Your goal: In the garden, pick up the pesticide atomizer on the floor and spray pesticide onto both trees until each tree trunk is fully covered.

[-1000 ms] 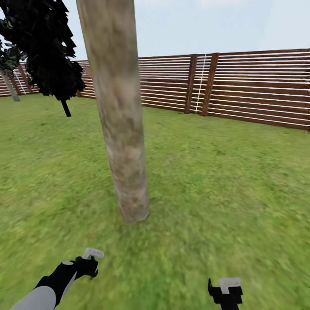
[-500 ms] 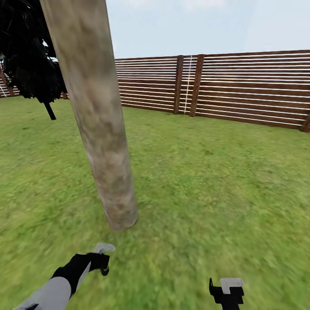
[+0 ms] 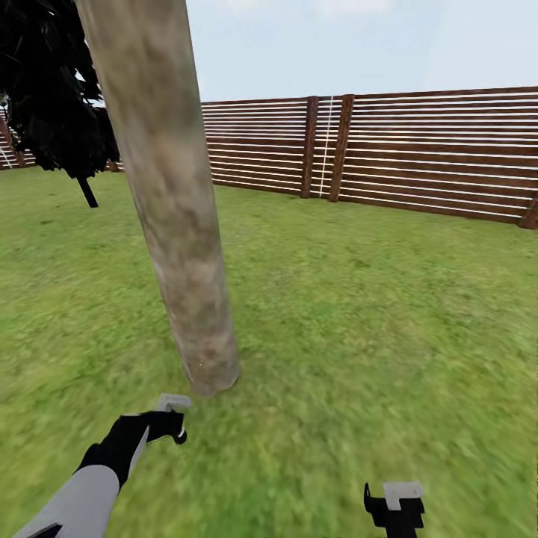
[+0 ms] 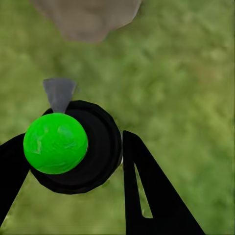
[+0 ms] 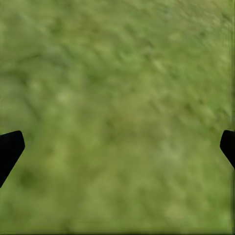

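The left claw is closed around the pesticide atomizer: in the left wrist view its two black fingers press against either side of the round dark bottle, whose top shows as a bright green dome, with a small grey nozzle jutting from the bottle's far edge towards the tree. In the head view the bottle is mostly hidden inside the black claw, and the pale grey piece that sticks out above is part of the claw itself. Just ahead of the left claw, near but not touching, stands the tree trunk, a thick pale grey-brown mottled column leaning slightly, its widened base planted in the lawn; the same base appears blurred at the far end of the left wrist view, right in line with the nozzle. The right claw hangs low and well apart from the left one, to its right; its fingertips sit wide apart at the two edges of the right wrist view, fully spread, with nothing between them but grass. Far beyond both claws a brown slatted fence runs across the lawn, and a black cone-shaped tree stands beyond the trunk, off to the left claw's left.
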